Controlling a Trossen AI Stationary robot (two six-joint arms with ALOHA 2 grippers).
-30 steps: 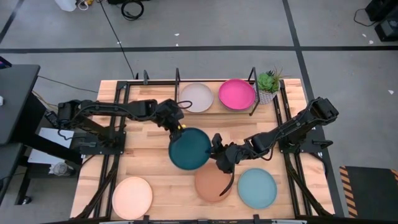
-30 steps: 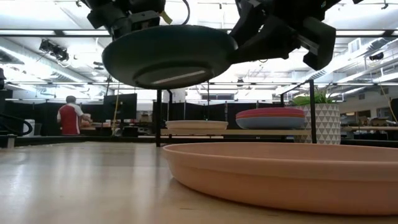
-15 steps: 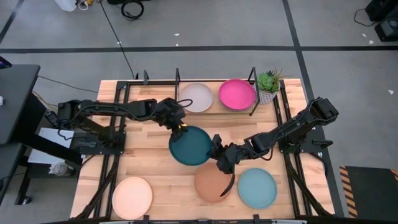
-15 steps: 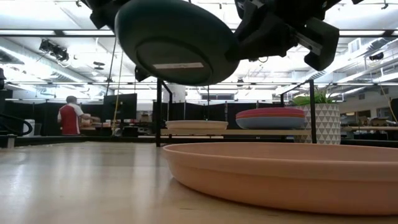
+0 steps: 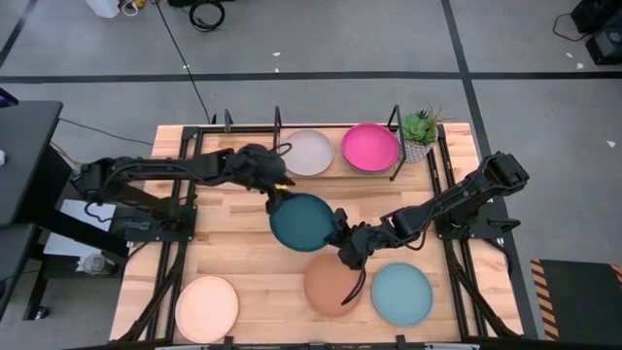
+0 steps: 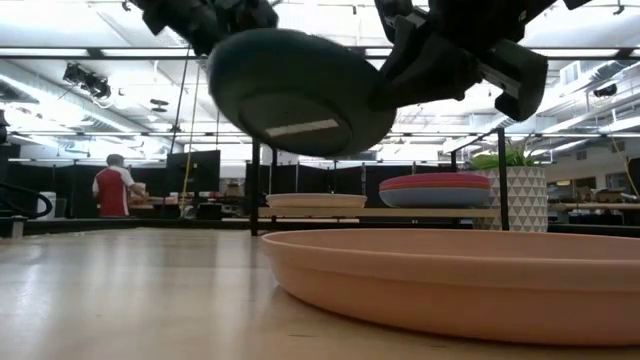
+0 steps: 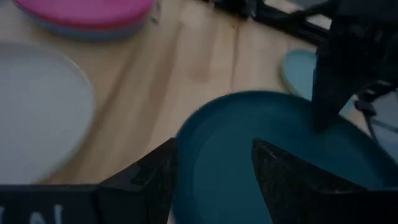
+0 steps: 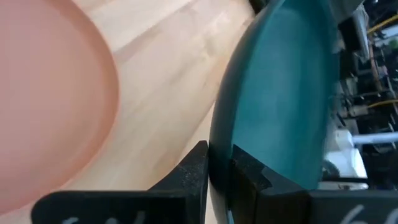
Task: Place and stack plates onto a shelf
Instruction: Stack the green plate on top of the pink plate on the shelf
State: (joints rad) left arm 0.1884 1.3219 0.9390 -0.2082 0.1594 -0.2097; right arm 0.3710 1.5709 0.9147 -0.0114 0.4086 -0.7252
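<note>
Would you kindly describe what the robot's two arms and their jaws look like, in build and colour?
Both arms are dark, nearly black, made of slim jointed segments on black bases at the table's sides. The left arm shows a small yellow spot near its wrist. The right arm has a dark cable looping below its wrist. Each ends in two flat, dark, matte jaws with angular tips and a faintly speckled surface.

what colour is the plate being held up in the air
Dark teal plate; clearest in the high view.

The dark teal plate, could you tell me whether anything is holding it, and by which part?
The right claw pinches the dark teal plate by its rim; the left claw stands open around the opposite edge.
</note>
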